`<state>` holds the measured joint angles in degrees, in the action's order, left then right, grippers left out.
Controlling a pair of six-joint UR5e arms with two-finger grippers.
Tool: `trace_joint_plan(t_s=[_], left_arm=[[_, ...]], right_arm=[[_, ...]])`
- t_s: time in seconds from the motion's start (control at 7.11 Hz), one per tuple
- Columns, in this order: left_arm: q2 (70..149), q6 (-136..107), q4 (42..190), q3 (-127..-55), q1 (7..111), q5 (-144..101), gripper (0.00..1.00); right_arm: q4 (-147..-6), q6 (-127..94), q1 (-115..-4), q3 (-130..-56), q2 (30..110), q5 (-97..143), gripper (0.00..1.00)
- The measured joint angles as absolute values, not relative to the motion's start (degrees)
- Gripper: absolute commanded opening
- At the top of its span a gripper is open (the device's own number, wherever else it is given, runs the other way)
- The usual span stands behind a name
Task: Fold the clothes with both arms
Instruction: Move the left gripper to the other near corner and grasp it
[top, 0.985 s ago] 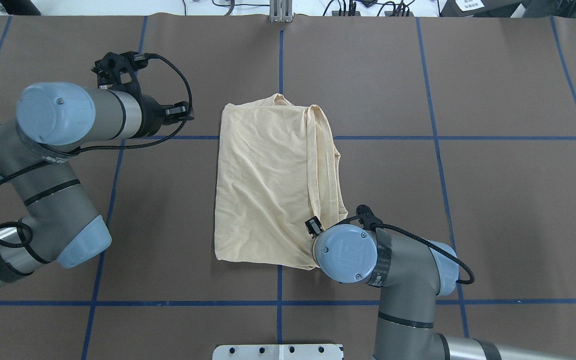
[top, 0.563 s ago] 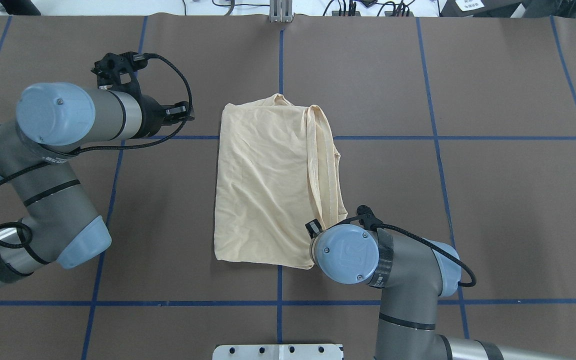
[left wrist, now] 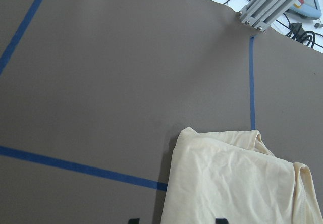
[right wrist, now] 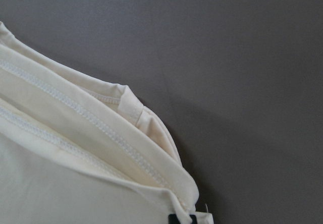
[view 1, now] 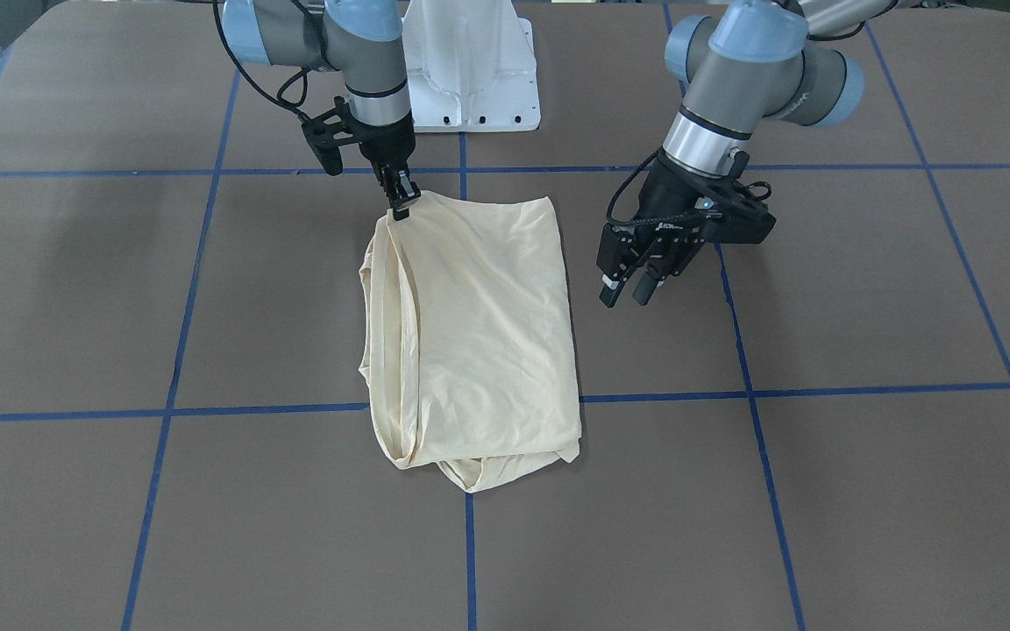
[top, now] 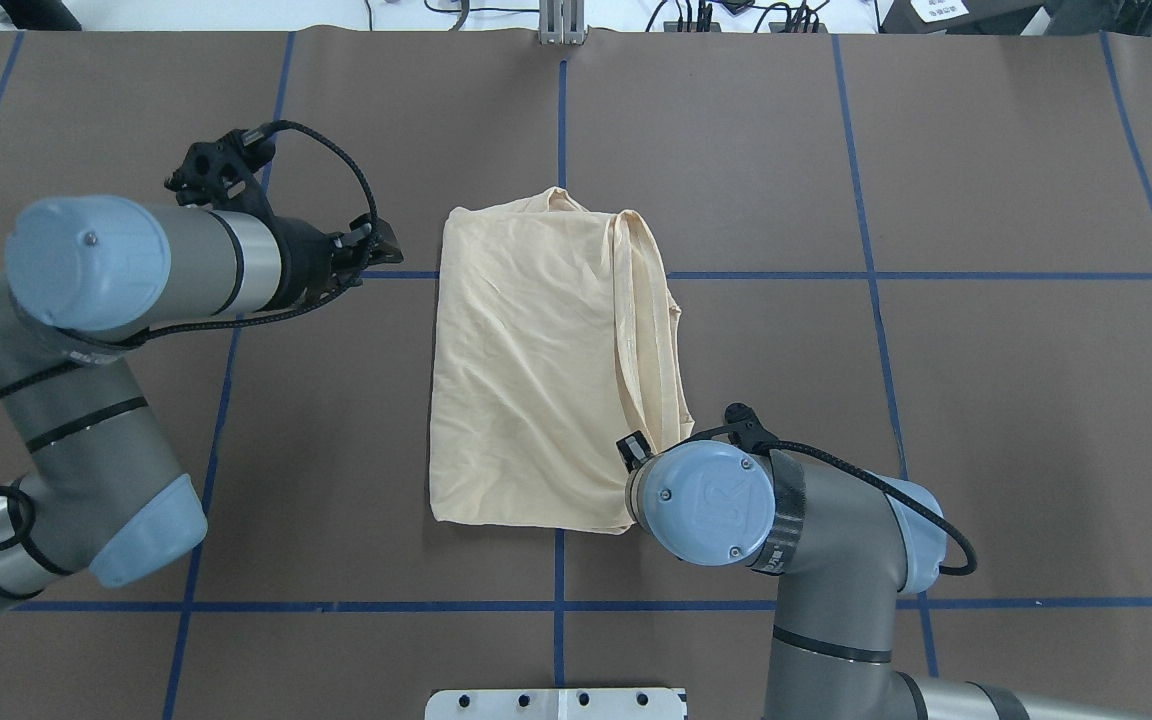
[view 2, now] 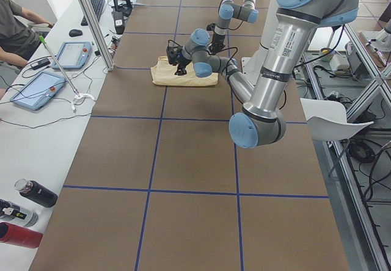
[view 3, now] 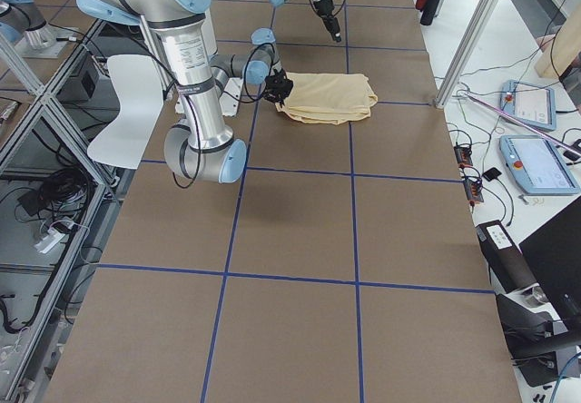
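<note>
Just now the left arm's black two-finger gripper (view 1: 626, 294) has swung a little closer to the near left corner of the pale cream-yellow thin folded shirt (top: 536, 380), jaws spread and empty. The right arm's black gripper (view 1: 400, 206) has just closed on the shirt's near right corner, so the next fold looks to be in preparation. The shirt lies as a rough rectangle mid-table on the brown mat with blue tape lines (top: 936, 400); nothing stands between the left gripper and the cloth.
</note>
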<state>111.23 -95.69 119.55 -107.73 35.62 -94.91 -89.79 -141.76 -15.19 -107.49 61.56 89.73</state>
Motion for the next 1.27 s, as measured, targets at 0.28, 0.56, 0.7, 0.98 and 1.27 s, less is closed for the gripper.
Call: trace_joint_plan(t_s=[0.28, 0.56, 0.7, 0.98, 1.27], left_arm=[[108.67, -107.94, 119.57, -110.90, 28.30, -87.98, 0.58], [106.80, -116.51, 119.40, -112.27, 20.09, -81.35, 0.59], [105.77, -118.92, 119.24, -112.41, 16.15, -79.45, 0.58], [104.80, -120.54, 119.11, -111.96, 11.89, -78.33, 0.58], [104.88, -120.74, 119.09, -111.51, 10.74, -78.23, 0.57]], right_arm=[[-90.05, -141.73, -15.35, -108.27, 62.08, 89.76, 0.00], [-90.07, -141.70, -15.31, -108.49, 62.21, 89.81, 0.00], [-90.03, -141.69, -15.30, -108.52, 62.21, 89.82, 0.00], [-90.00, -141.62, -15.31, -108.66, 62.19, 89.82, 0.00], [-90.00, -141.60, -15.32, -109.01, 62.15, 89.83, 0.00]])
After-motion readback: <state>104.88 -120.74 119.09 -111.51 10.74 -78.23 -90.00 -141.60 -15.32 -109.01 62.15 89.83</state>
